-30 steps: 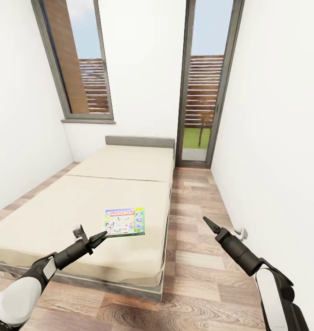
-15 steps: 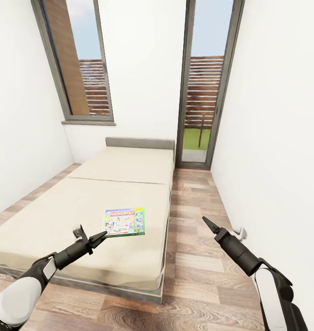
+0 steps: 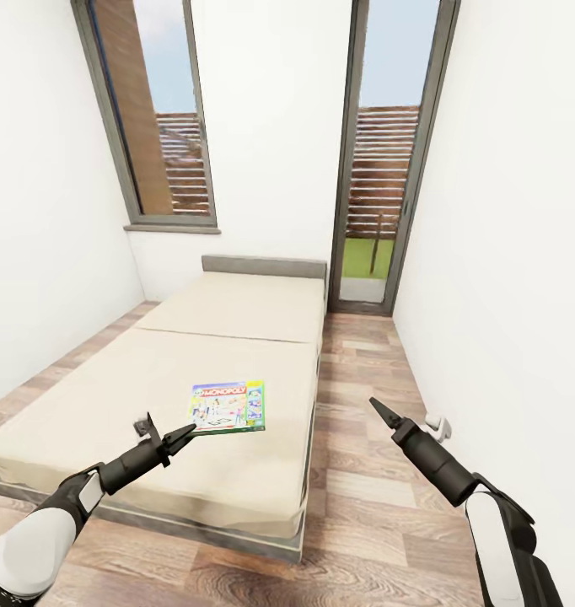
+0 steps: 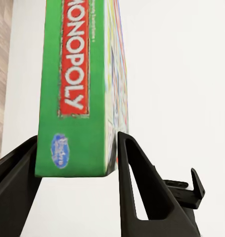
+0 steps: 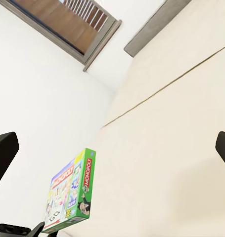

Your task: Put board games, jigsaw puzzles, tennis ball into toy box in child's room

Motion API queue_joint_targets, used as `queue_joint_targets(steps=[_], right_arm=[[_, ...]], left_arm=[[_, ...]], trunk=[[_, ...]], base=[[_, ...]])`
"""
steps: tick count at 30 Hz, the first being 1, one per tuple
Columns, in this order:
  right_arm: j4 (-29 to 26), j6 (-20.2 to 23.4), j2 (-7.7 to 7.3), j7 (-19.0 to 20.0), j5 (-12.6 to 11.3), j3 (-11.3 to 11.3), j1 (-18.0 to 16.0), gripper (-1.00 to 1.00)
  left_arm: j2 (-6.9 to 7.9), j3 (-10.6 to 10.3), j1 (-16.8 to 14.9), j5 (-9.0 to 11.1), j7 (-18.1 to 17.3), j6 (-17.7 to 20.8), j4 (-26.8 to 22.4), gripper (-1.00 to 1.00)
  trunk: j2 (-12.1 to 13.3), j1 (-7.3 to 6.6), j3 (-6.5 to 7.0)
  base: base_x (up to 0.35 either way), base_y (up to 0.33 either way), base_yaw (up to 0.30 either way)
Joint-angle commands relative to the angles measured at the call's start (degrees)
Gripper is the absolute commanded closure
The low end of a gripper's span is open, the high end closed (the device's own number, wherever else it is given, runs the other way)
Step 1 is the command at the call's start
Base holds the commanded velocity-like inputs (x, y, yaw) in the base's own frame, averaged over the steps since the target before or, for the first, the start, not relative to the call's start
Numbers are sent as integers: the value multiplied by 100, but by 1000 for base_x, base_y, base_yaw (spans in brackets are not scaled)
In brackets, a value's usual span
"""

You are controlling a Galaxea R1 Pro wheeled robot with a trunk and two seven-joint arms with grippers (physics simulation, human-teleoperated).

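Observation:
A green "Monopoly" board game (image 3: 228, 406) hangs flat just above the beige bed (image 3: 237, 312), near its right front part. My left gripper (image 3: 171, 424) is shut on the box's near left corner; in the left wrist view the box (image 4: 77, 98) sits between the two black fingers (image 4: 142, 187). In the right wrist view the same box (image 5: 70, 197) is seen lifted off the mattress. My right gripper (image 3: 376, 406) is open and holds nothing, out over the floor to the right of the bed. The toy box and the table are out of view.
A grey headboard (image 3: 265, 267) ends the bed at the far wall, between a tall window (image 3: 148, 118) and a glass door (image 3: 389, 169). A strip of wood floor (image 3: 363, 421) runs between the bed and the right wall.
The whole view has shifted: bed, window and door sit a little further right in the picture. Both arms and the held Monopoly box keep their places in it.

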Motion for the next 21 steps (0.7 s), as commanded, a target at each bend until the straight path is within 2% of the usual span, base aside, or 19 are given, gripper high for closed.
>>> queue_joint_targets(steps=[1,7,11,21], right_arm=[[-2,45,6,6,-21,-14,-7,-100],[-2,45,6,10,-21,-14,-8,-100],[-2,45,6,0,-21,-12,-6,-100],[7,45,6,-25,-21,-12,-7,-100]], left_arm=[[-2,45,-6,-62,-34,56,-2,100],[3,45,-6,-62,-34,60,-2,100],[6,39,-6,-62,-40,66,-2,100],[23,37,-6,-58,-43,120,-2,100]], trunk=[[39,-23,13],[279,-155,121],[440,-243,198],[440,-243,217]], base=[[0,0,2],[0,0,22],[0,0,212],[0,0,270]])
